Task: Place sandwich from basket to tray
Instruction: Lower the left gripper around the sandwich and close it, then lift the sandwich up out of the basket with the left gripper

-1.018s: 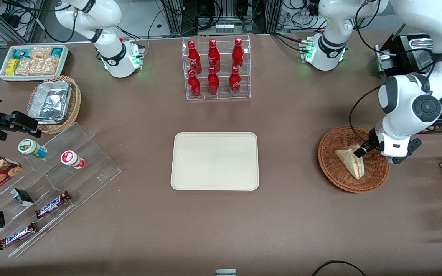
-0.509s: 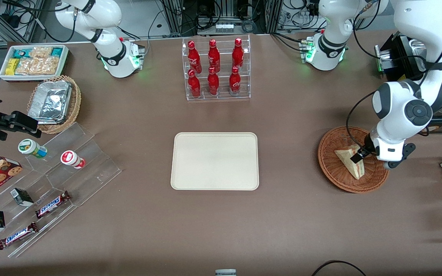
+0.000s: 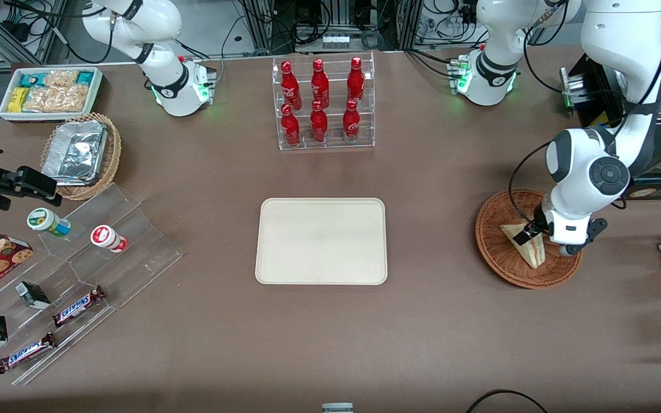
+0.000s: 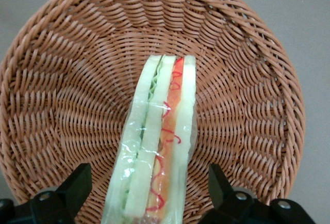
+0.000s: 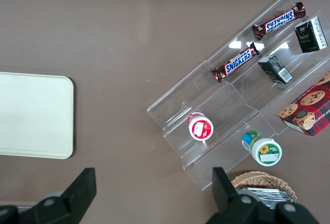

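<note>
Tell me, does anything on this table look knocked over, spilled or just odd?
Two small round tubs stand upright on the clear stepped stand; nothing looks spilled. The gripper is open, straddling the wrapped sandwich, which stands on edge in the basket.

Basket (image 4: 242,79): reddish-brown wicker, round, seen from straight above. Sandwich (image 4: 157,141): clear-wrapped wedge lying in the basket's middle, cut edge up, showing pale bread with green and red-orange layers. My gripper (image 4: 149,190): over the basket, fingers (image 4: 77,185) spread wide, one either side of the sandwich, not touching it.
</note>
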Robot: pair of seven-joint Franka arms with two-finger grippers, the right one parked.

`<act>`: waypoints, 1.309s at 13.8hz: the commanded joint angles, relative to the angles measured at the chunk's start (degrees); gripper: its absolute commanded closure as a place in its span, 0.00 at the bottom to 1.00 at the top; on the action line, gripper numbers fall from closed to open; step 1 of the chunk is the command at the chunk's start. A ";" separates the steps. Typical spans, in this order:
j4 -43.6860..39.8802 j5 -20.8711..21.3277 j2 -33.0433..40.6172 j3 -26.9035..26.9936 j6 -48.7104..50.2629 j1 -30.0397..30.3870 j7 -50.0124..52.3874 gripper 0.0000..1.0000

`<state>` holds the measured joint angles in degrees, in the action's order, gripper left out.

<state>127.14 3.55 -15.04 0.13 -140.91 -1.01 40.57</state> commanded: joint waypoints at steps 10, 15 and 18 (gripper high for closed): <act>-0.66 0.76 -0.17 0.31 1.59 -1.54 1.97 0.86; -8.20 3.57 8.26 0.05 24.06 -7.67 2.32 0.85; -17.42 2.69 8.45 -0.22 34.80 -13.91 2.67 0.85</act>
<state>114.93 5.80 -6.42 -0.52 -111.44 -10.59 41.80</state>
